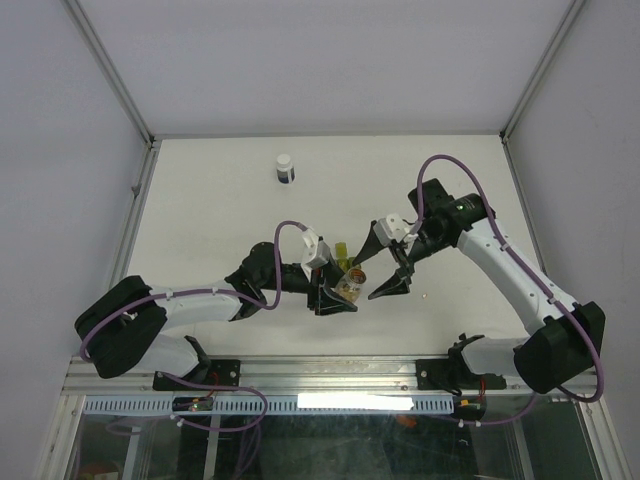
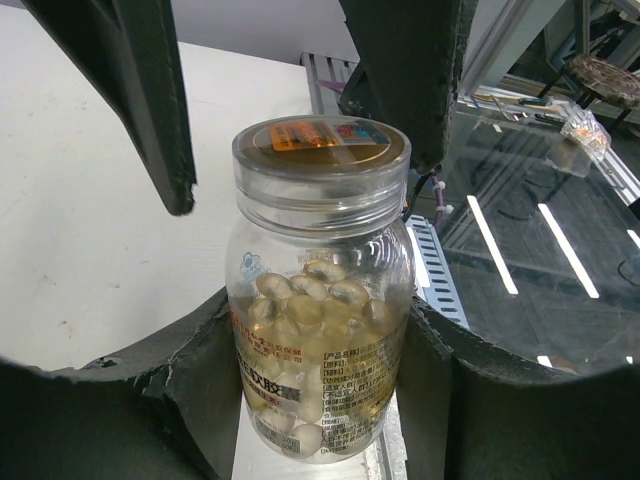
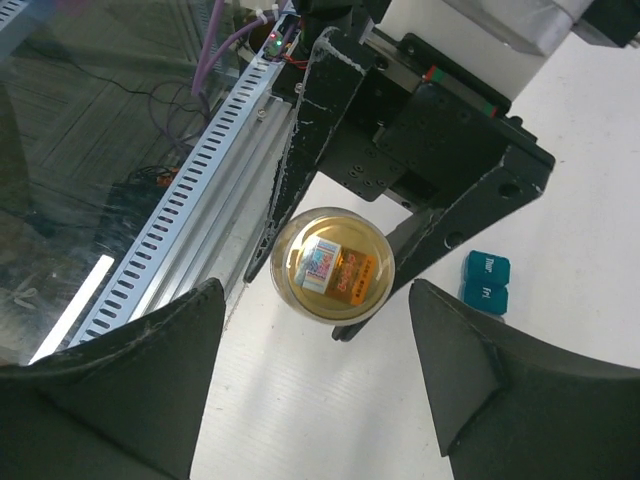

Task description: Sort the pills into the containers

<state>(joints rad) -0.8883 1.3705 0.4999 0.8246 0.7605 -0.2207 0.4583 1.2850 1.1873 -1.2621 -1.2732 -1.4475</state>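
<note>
Judging from how things lie, the sorting has hardly started. The pale cream pills are all heaped inside the small clear round jar, and its clear lid with an orange label is still on, so opening the jar and portioning pills into the compartments are both left to do. Of the strip of small translucent cube containers, only two teal cubes show in the right wrist view, lying on the white surface near the jar. A yellow-green end peeps out behind the jaws in the overhead view (the rest of the strip is hidden, so whether anything lies in the cubes cannot be told). The left arm reaches out well above the surface from the near left. The left jaws are closed on the jar's body, one on each side below its shoulder, holding it roughly upright over the near middle of the surface; its base does not rest there. The right arm bends in from the right, its wrist turned down so that its camera looks straight onto the lid. The right jaws stand wide apart, one to each side of the lid and clear of it, holding nothing. My guess is that the step in hand is taking the lid off, with the right jaws placed to close on it. A white-capped dark bottle stands well apart at the far side.
</note>
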